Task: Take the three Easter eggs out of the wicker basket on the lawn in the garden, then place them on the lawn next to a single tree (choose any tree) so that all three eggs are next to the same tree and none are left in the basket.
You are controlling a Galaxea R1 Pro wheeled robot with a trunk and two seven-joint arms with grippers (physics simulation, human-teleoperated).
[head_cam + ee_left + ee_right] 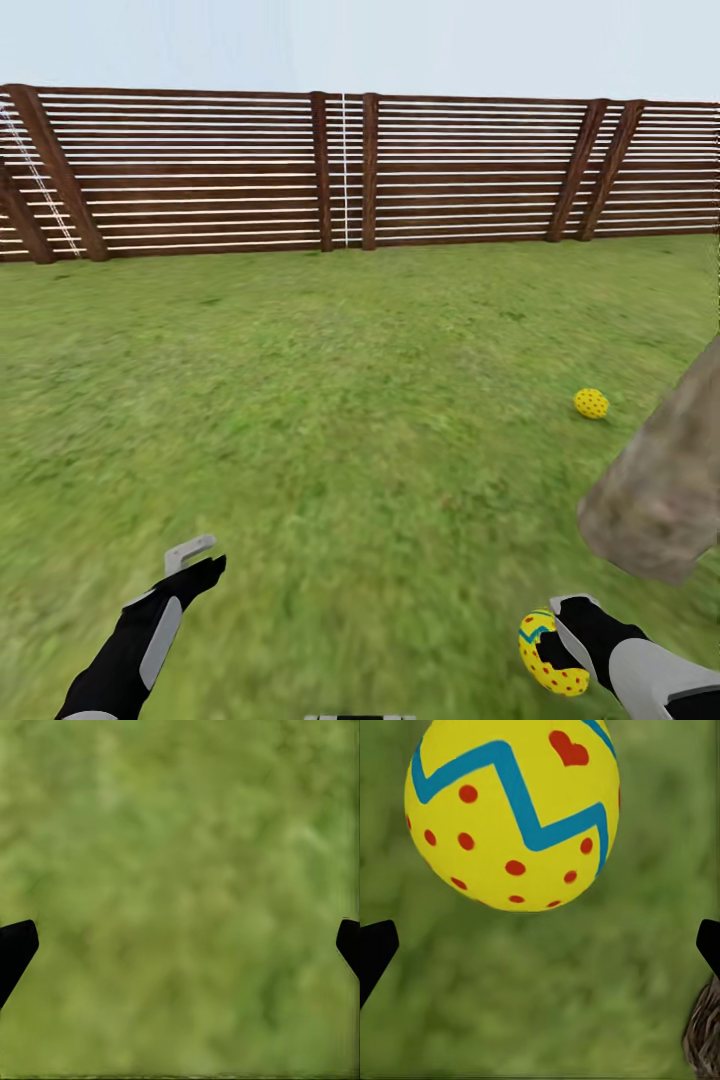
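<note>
Bright even daylight, no cast shadows, blurred grass

no readable text, labels or numbers anywhere

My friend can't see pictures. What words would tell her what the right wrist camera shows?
A bright yellow Easter egg with red dots, a red heart and a blue zigzag band lies on blurry green lawn. The right gripper is open, its two black fingertips wide apart at the picture's edges. A bit of brown tree bark peeks in at one corner.
</note>
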